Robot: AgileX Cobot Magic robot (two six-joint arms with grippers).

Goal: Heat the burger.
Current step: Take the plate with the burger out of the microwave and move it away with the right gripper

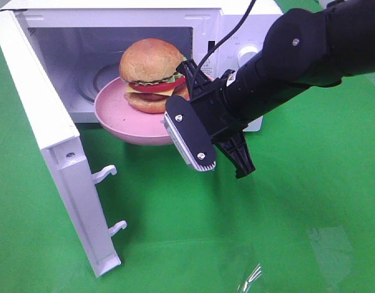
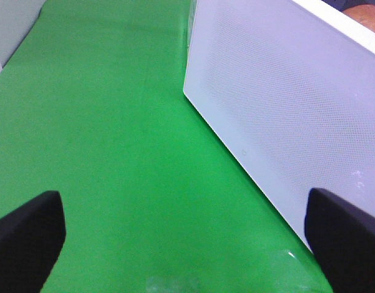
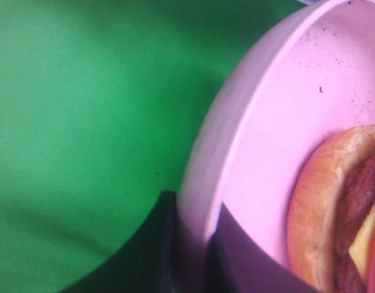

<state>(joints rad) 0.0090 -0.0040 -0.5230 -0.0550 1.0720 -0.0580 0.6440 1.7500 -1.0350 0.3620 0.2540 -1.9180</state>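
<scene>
- Right gripper (image 1: 189, 105) up close — jaws pinched on the pink plate (image 1: 123, 113) rim, keeping the burger (image 1: 154, 76) level at the open microwave (image 1: 236, 24) mouth.
- Left gripper (image 2: 184, 229) gapes wide, empty, beside the door (image 2: 279, 110).

In the high view the black right arm (image 1: 285, 67) covers the microwave's (image 1: 145, 12) control panel except one dial (image 1: 249, 54), and hides the pink plate's (image 1: 117, 110) near right rim, so the grip there cannot be seen. The microwave's top is cut off. The left wrist view cuts the door (image 2: 279, 104) and both left fingertips (image 2: 29, 235). The right wrist view is blurred; only part of the burger (image 3: 325, 201) shows.
</scene>
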